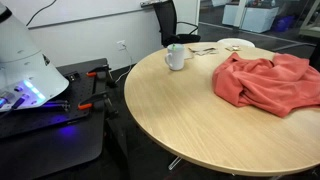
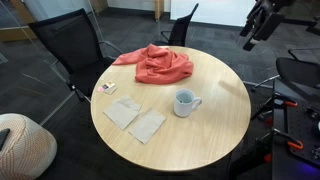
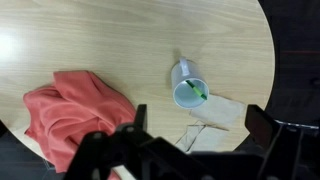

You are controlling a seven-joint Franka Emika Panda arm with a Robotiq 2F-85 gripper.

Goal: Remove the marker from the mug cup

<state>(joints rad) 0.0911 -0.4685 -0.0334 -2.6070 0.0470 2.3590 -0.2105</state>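
Round wooden table with green marker inside white mug cup

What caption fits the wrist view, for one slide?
Open gripper above round table: green marker inside white mug, red cloth nearby.

Exterior views: oblique, from different sides of the table, sharing the mug cup.
Wrist view: high above table, facing down.
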